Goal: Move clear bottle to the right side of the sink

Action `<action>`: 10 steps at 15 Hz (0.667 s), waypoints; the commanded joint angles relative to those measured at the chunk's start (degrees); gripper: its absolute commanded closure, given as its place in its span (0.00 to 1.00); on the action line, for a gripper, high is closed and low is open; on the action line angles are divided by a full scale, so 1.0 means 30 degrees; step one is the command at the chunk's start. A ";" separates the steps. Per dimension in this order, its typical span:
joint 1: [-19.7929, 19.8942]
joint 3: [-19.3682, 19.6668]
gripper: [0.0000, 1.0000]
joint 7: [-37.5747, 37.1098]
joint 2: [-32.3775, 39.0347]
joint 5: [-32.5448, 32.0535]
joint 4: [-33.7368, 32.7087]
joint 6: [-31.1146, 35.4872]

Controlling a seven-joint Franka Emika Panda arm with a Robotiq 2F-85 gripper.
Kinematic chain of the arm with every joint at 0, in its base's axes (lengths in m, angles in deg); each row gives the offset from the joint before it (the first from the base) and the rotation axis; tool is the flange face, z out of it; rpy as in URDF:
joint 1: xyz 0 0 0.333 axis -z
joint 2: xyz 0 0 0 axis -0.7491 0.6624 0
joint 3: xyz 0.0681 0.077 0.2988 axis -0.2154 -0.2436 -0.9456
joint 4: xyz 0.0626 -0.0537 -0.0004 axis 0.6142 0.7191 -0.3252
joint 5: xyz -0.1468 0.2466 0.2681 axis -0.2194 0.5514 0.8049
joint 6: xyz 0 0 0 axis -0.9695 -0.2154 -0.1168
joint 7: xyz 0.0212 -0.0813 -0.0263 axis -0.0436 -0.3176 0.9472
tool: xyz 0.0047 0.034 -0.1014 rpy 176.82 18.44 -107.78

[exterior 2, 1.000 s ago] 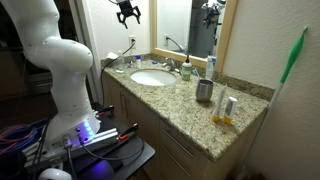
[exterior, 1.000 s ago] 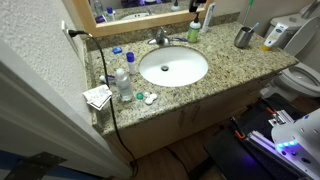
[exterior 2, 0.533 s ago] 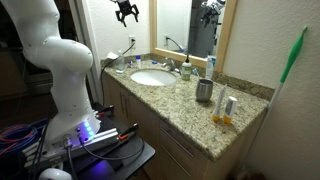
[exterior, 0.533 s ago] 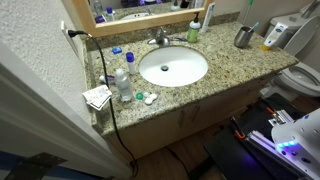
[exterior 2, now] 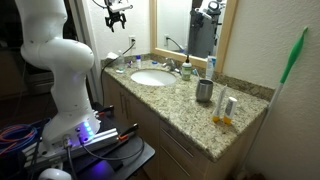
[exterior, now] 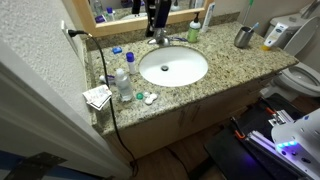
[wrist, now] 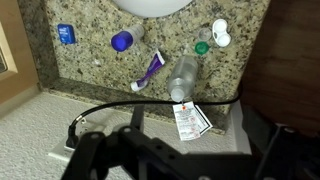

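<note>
— Where is the clear bottle (exterior: pixel 123 83)?
— Upright on the table (exterior: pixel 215 55), just beside the sink (exterior: pixel 173 67), well below the raised end effector (exterior 2: pixel 117 16).
— Its grip?
— Spread open, holding nothing.

Crowded strip at the left of the basin, open counter at the right.

In an exterior view the counter (exterior: pixel 225 63) between the sink (exterior: pixel 173 67) and the metal cup (exterior: pixel 243 37), at the right of the frame, is bare, and there a gripper has room to come down. At the left of the frame the clear bottle (exterior: pixel 123 82) stands among a blue cap (exterior: pixel 117 50), a paper packet (exterior: pixel 97 97) and a black cable (exterior: pixel 104 75) along the counter edge. Above the basin the faucet (exterior: pixel 160 38), the green bottle (exterior: pixel 194 31) and the white bottle (exterior: pixel 208 16) close the way. In the wrist view a purple tube (wrist: pixel 147 72) lies just beside the bottle.
</note>
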 commanded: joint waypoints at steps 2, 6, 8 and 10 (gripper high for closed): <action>0.0355 -0.0161 0.00 0.0965 0.0526 0.0473 -0.0278 -0.0565; 0.0153 -0.0771 0.00 0.3601 0.3646 0.1810 -0.0962 0.0168; 0.0072 -0.0984 0.00 0.3585 0.5154 0.0926 -0.1527 0.0291; -0.0237 -0.0871 0.00 0.2606 0.6117 -0.0560 -0.1931 0.0950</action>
